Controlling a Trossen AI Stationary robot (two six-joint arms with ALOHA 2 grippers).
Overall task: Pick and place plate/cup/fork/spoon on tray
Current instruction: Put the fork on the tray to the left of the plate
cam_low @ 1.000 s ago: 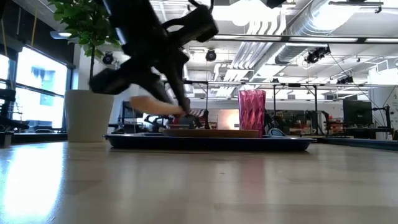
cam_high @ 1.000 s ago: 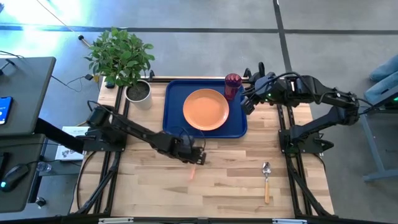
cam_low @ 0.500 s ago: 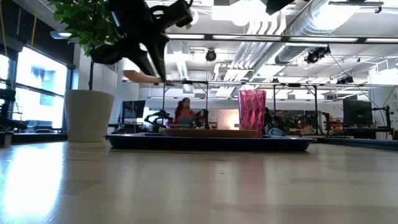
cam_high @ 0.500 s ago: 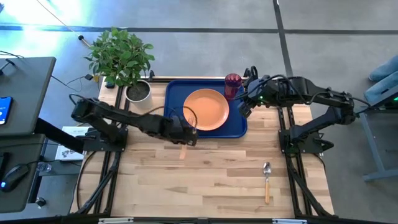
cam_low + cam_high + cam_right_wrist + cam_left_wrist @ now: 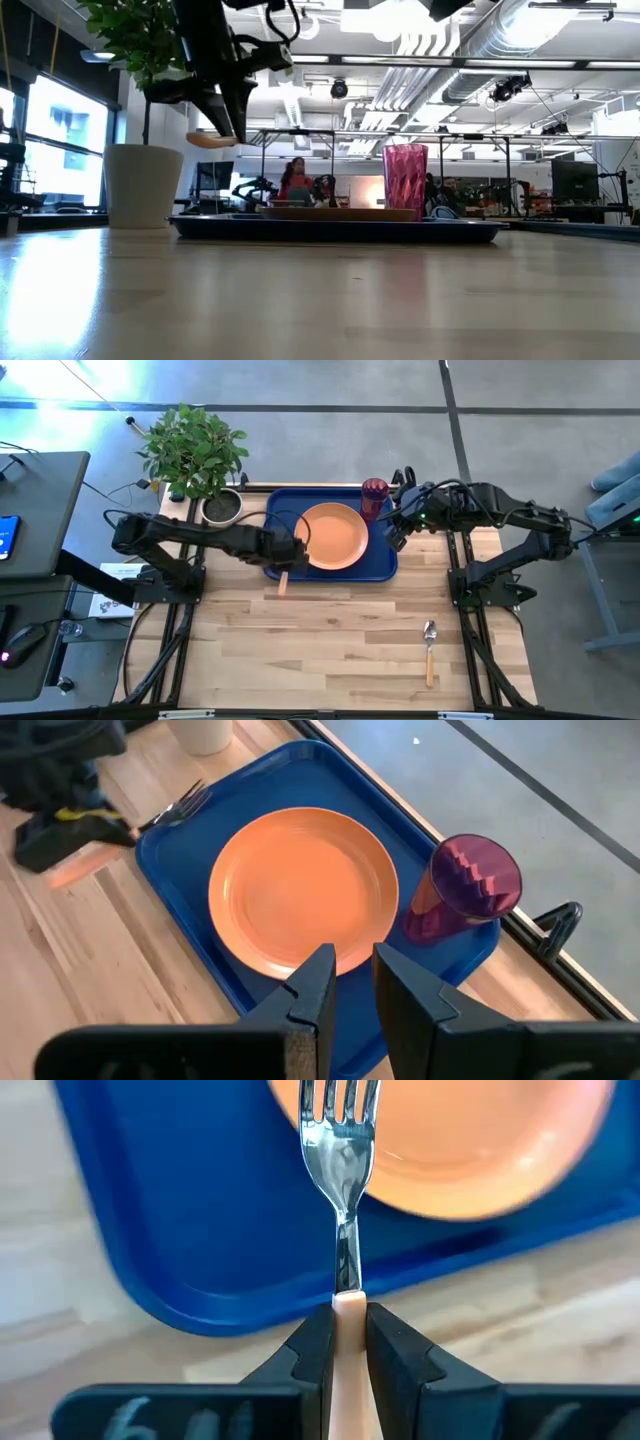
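My left gripper [image 5: 290, 557] hovers over the near left corner of the dark-blue tray [image 5: 281, 510], shut on the fork [image 5: 341, 1140]. The fork's tines reach out over the left rim of the orange plate [image 5: 331, 536]. The plate lies flat in the tray, and the dark-red cup [image 5: 374, 496] stands upright in the tray's far right corner. The spoon [image 5: 429, 650] lies on the table near the right front. My right gripper [image 5: 352, 982] hangs high over the tray's right rim next to the cup, its fingers a little apart with nothing between them. My left gripper pinches the fork's wooden handle [image 5: 348, 1312] between its two fingers, right where it meets the metal neck. The fingers [image 5: 314, 1348] come steeply from above and lie across the handle. The fork is lifted clear and about level, its handle end [image 5: 283, 586] toward the table's near edge.
A potted plant [image 5: 200, 460] in a pale pot [image 5: 140, 185] stands at the far left corner beside the tray. Bare wooden table top [image 5: 340, 650] stretches in front of the tray. A desk with a phone stands beyond the table's left edge.
My left gripper has carried the fork up and toward the far edge and slightly left, from above the bare table in front of the tray to the tray's near left corner. It has tipped further downward and stayed shut on the handle.
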